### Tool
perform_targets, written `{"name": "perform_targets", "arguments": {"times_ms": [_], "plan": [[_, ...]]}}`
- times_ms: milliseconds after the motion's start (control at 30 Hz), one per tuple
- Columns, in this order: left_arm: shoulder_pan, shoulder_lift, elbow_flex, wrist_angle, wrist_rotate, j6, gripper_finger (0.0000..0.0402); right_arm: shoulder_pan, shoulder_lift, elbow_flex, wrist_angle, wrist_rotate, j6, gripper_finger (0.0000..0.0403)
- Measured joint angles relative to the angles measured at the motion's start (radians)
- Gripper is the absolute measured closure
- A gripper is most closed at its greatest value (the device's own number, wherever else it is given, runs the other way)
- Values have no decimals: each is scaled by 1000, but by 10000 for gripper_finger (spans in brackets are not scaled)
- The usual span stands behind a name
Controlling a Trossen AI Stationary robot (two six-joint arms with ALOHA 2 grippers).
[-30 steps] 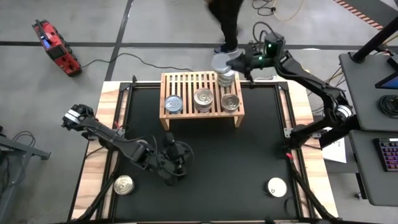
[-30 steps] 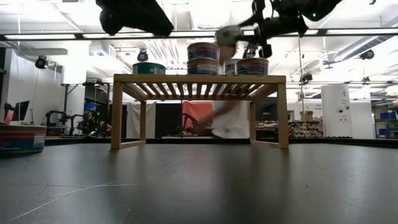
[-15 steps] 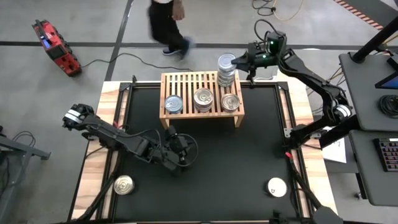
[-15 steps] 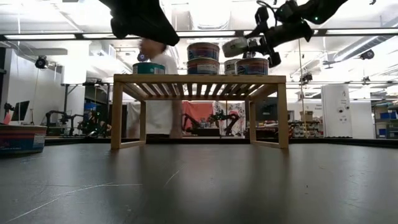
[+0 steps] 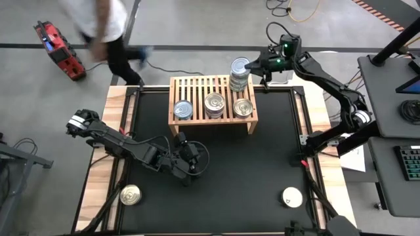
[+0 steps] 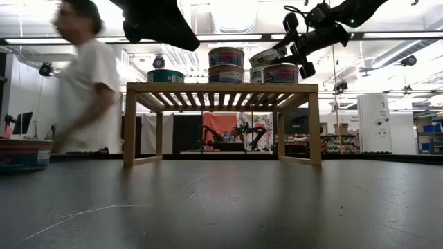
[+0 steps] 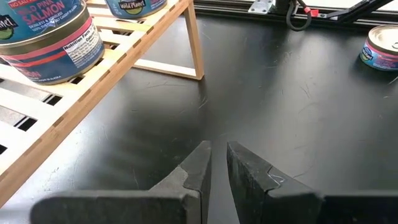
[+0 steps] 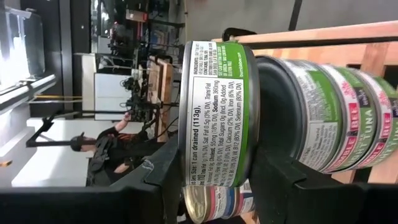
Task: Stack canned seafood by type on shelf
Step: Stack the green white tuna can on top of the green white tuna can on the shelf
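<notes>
The light-wood shelf (image 5: 197, 88) stands at the table's far side. On its slats are four tins (image 5: 183, 109), (image 5: 214, 103) the middle two stacked one on the other, and a stack of tins (image 5: 239, 82) at the far right corner. My right gripper (image 5: 246, 65) is shut on a green-labelled tin (image 8: 214, 112) right over that stack (image 8: 329, 118). My left gripper (image 7: 217, 162) hovers shut over the black mat in front of the shelf, holding nothing. In the left wrist view a salmon tin (image 7: 50, 37) sits on the shelf. My right gripper pinches the green-labelled tin across its two flat ends (image 8: 186, 155), one finger (image 8: 163, 171) on each end. The fingers come nearly level from the table's right side. The tin (image 6: 266, 57) sits tilted over the stack (image 6: 280, 72). Whether it touches the stack I cannot tell.
Two loose tins lie near the table's front edge, one at the left (image 5: 130, 195) and one at the right (image 5: 291, 196). A person (image 5: 108, 26) walks on the floor beyond the far edge. Open black mat lies between the shelf and the loose tins.
My right gripper has come down with the tin onto the stack's top and tipped, so the tin now sits tilted. My left gripper has shifted a little toward the table's right edge. The person has walked from right to left behind the table.
</notes>
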Motion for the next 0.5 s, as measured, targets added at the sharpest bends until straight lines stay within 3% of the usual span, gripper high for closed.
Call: {"name": "perform_targets", "arguments": {"times_ms": [133, 333, 500], "plan": [[0, 0, 0, 0, 0, 0, 365, 0, 0, 0, 0, 11, 0, 262], [0, 0, 0, 0, 1, 0, 365, 0, 0, 0, 2, 9, 1, 213], [0, 0, 0, 0, 1, 0, 365, 0, 0, 0, 1, 9, -11, 202]]}}
